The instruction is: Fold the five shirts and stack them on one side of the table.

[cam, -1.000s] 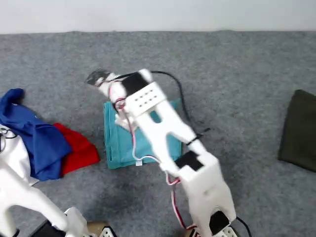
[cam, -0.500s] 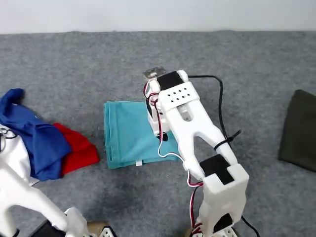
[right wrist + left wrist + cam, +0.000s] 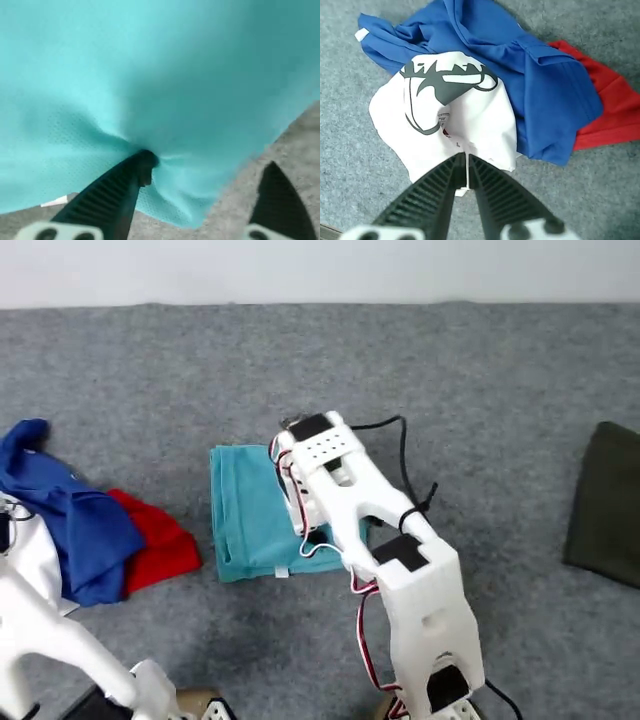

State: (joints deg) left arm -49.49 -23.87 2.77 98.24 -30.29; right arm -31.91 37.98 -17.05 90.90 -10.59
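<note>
Since half a second ago, the right arm [image 3: 345,485] has been drawn back toward its base and brought lower over the teal shirt [image 3: 245,515], which lies already folded into a neat square near the middle of the worktop [image 3: 480,390].

In the right wrist view the right hand [image 3: 207,165] is seen spread. One finger [image 3: 125,185] is pressed into the teal cloth, which is dimpled around its tip, and the other is held out past the hem over bare worktop. Nothing is gripped yet.

To move the folded shirt, the free finger should probably be slid under the hem before the hand is closed, so that every layer at that edge is caught and none is left behind. The whole shirt is best drawn low and straight across toward the olive shirt, and let go only once it lies square.

The left hand [image 3: 466,160] is held closed above the white shirt [image 3: 465,120], though whether cloth is pinched cannot be told. The blue shirt [image 3: 70,510] and red shirt [image 3: 160,545] are heaped beside it, and a dark olive shirt [image 3: 605,500] lies well apart at the opposite edge.
</note>
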